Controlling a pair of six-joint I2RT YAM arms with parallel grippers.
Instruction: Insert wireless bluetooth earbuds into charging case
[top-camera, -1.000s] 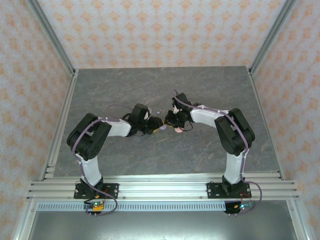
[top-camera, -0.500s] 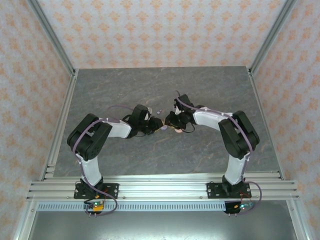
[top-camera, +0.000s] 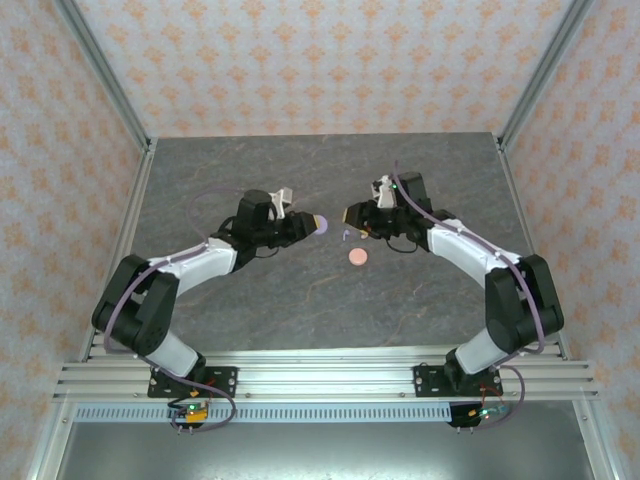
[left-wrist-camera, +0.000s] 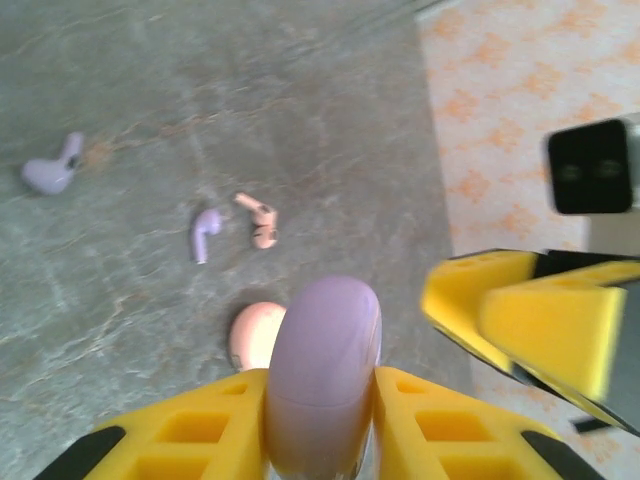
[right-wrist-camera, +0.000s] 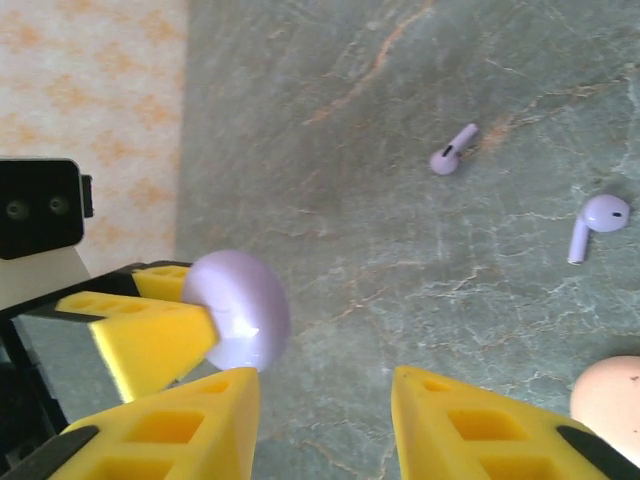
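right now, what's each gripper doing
left gripper: fingers closed on the pale purple round case.
right gripper: fingers open, holding nothing.

On the grey marbled table (top-camera: 300, 300), mid-scene: 1 peach disc (top-camera: 357, 257), with 2 pale purple earbuds (right-wrist-camera: 595, 222) and 1 peach earbud (left-wrist-camera: 258, 222) loose nearby.

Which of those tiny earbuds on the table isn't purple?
The pinkish-peach earbud, lying beside one purple earbud; a second purple earbud lies farther off.
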